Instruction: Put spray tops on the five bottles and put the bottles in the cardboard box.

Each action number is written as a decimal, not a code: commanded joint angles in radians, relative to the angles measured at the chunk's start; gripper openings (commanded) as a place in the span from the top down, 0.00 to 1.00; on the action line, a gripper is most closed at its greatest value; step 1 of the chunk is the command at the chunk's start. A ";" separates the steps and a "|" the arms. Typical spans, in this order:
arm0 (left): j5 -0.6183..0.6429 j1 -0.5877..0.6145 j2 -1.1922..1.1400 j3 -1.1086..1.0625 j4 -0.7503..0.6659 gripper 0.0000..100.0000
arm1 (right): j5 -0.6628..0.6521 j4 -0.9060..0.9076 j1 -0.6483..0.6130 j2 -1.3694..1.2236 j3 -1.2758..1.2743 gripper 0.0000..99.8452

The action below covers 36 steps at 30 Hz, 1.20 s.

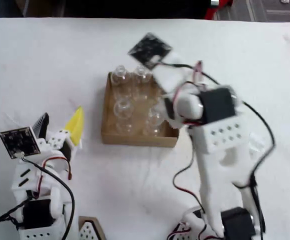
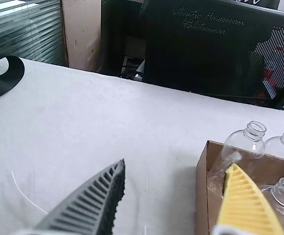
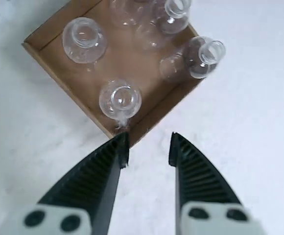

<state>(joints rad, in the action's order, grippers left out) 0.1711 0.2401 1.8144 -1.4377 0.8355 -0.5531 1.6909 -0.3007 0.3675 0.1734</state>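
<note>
Box [image 1: 135, 139] holds open-necked bottles [image 3: 120, 98], standing | left gripper [image 2: 176, 166] beside box, spread wide, empty | right gripper [image 3: 148, 144] by box corner, slightly parted, empty

The cardboard box [image 1: 135, 138] is plain brown card, matt and slightly fibrous at its cut rim. Inside it, the bottles [image 3: 120, 100] are clear plastic, smooth and glossy, with bright glints on their shoulders and threaded necks. Around the box, the table [image 1: 45, 60] has a white matt covering with a fine, cloth-like grain. Beside the box, the left gripper [image 2: 176, 166] is plastic: its grey finger [image 2: 93, 200] is dull and deeply ribbed, and its yellow finger [image 2: 245, 205] is matt with finer ridges. Near the box's corner, the right gripper [image 3: 148, 147] has matt black ribbed plastic fingers [image 3: 95, 181] on smooth white plastic mounts.
</note>
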 commanded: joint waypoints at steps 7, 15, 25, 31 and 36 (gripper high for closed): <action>0.011 0.005 0.007 0.005 -0.023 0.70 | -0.094 -0.004 0.372 0.260 -0.250 0.89; 0.011 0.005 0.007 0.005 -0.021 0.70 | -0.178 -0.446 0.846 0.389 -0.651 0.89; 0.011 0.004 0.007 -0.015 -0.031 0.70 | 0.218 -0.673 1.000 -0.065 -0.618 0.89; 0.011 0.004 0.007 -0.015 -0.031 0.70 | 0.562 -0.607 0.961 -0.346 -0.394 0.89; 0.011 0.002 0.007 -0.015 -0.031 0.70 | 0.951 -0.496 0.949 -0.503 -0.239 0.89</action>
<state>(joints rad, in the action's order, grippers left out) 0.1711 0.2401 1.8144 -1.4592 0.8355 0.1788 1.1324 0.6705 -0.0882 -0.1703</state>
